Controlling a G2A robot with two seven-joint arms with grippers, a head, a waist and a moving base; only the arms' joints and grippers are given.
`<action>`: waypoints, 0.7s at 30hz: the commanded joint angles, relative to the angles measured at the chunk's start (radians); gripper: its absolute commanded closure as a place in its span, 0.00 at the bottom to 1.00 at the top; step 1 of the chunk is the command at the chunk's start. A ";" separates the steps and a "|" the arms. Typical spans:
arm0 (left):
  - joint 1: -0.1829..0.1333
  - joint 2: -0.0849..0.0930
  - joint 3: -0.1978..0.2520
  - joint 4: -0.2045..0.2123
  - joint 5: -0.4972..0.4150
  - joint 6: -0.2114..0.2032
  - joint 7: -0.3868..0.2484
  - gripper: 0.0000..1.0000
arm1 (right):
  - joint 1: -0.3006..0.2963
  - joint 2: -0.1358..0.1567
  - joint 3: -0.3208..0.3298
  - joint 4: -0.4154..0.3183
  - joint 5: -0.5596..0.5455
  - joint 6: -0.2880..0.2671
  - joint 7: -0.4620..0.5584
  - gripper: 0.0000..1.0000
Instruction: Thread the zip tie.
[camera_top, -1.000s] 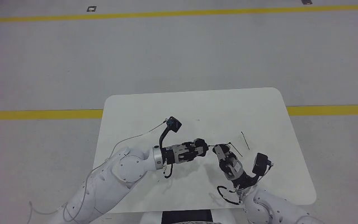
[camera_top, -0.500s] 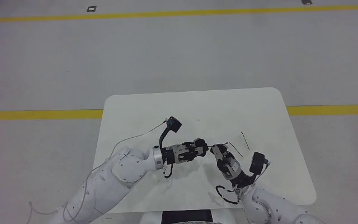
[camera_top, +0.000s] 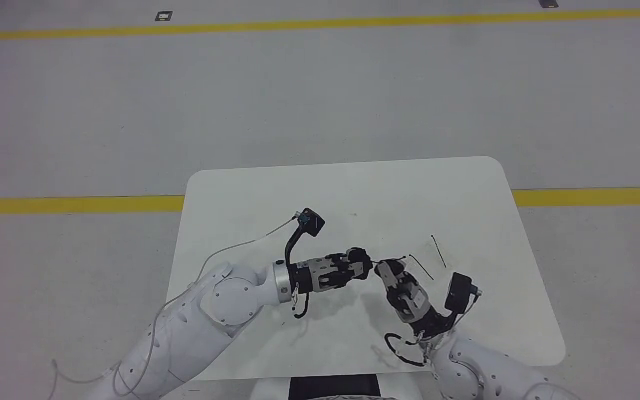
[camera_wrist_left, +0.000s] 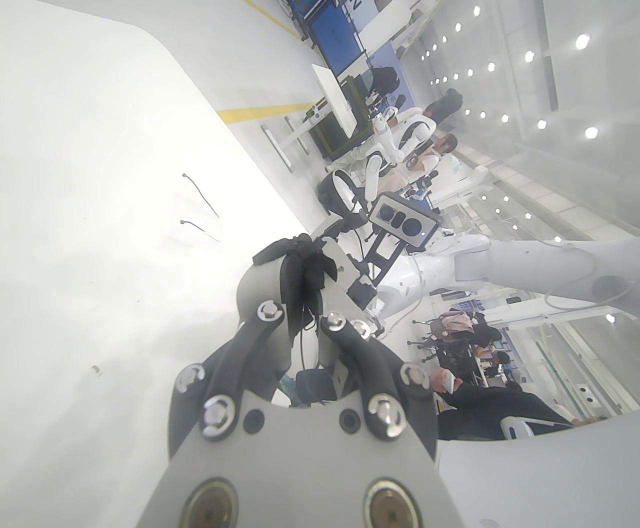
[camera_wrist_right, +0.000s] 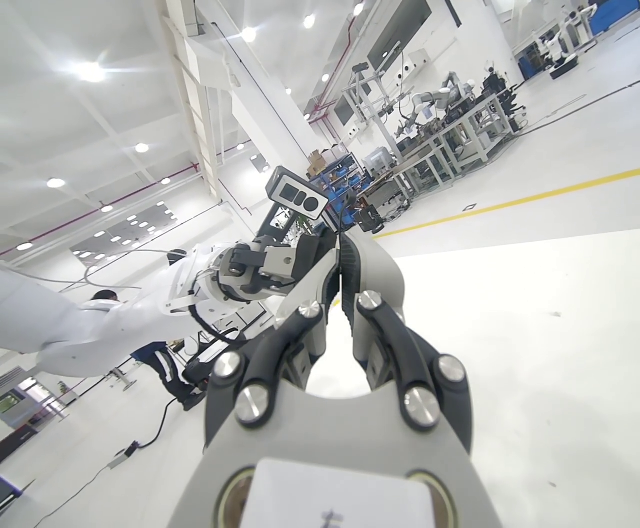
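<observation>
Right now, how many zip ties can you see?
3. One zip tie and another lie loose on the table, side by side. A third is pinched in the right gripper. More could hide behind the arms.

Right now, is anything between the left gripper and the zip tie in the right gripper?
Nothing visible does. The right gripper pinches the zip tie, and the left gripper is close beside it.

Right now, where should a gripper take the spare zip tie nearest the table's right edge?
Mid-strap on the spare zip tie, from straight above, jaws across its width. It lies flat and straight on the table, so no edge stands up; the other tie lies apart, leaving room.
</observation>
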 joint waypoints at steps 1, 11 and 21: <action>0.000 0.000 0.000 0.000 0.000 0.000 0.000 1.00 | 0.001 -0.001 -0.002 0.002 0.001 0.000 0.001 1.00; 0.000 0.000 0.000 0.000 0.000 0.000 0.000 1.00 | -0.001 -0.002 0.003 0.016 0.011 0.000 -0.012 0.00; 0.000 0.000 0.000 0.000 0.000 0.000 0.000 1.00 | -0.035 0.010 0.042 0.035 -0.040 0.000 -0.035 0.00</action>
